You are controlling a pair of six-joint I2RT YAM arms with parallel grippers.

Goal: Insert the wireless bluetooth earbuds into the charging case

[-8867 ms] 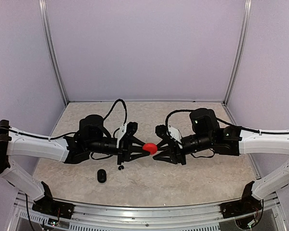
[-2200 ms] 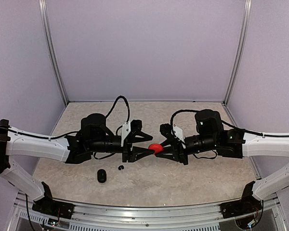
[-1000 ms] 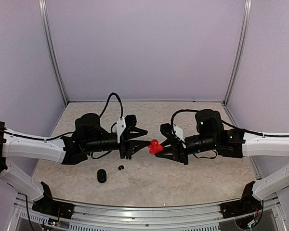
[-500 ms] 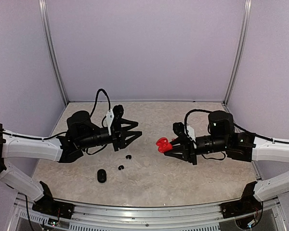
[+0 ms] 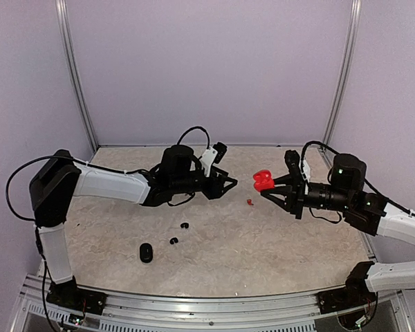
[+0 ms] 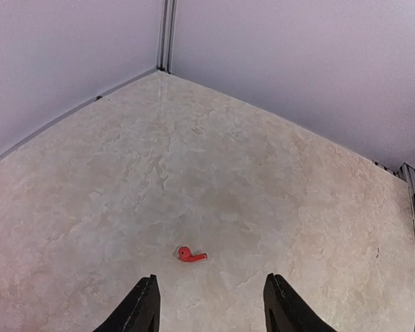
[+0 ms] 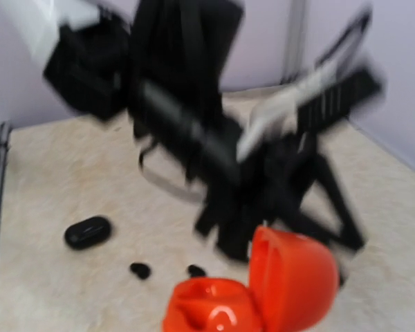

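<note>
Pale lilac walls with metal corner posts close a beige marbled table [image 5: 297,256] on three sides. From the top camera, the left gripper [image 5: 229,184] reaches over the middle of the table; its fingers are apart with nothing between them. A small red plastic earbud [image 5: 250,202] lies on the table just beside it, between the two grippers and well apart from the walls. The right gripper [image 5: 275,188] is clamped on an open red pebble-shaped charging case [image 5: 263,181], which it holds above the table. A tiny black earbud [image 5: 185,225] and a second black earbud [image 5: 173,241] lie nearer the front, and a closed black oval case [image 5: 146,252] lies beside them, all well apart from both grippers.

From the left wrist, the red earbud lies just ahead of the two black fingertips [image 6: 144,311], about midway between them and not touching.

From the right wrist, the picture is blurred. The red case has its lid tilted up. Whether a bud sits inside, I cannot tell.
</note>
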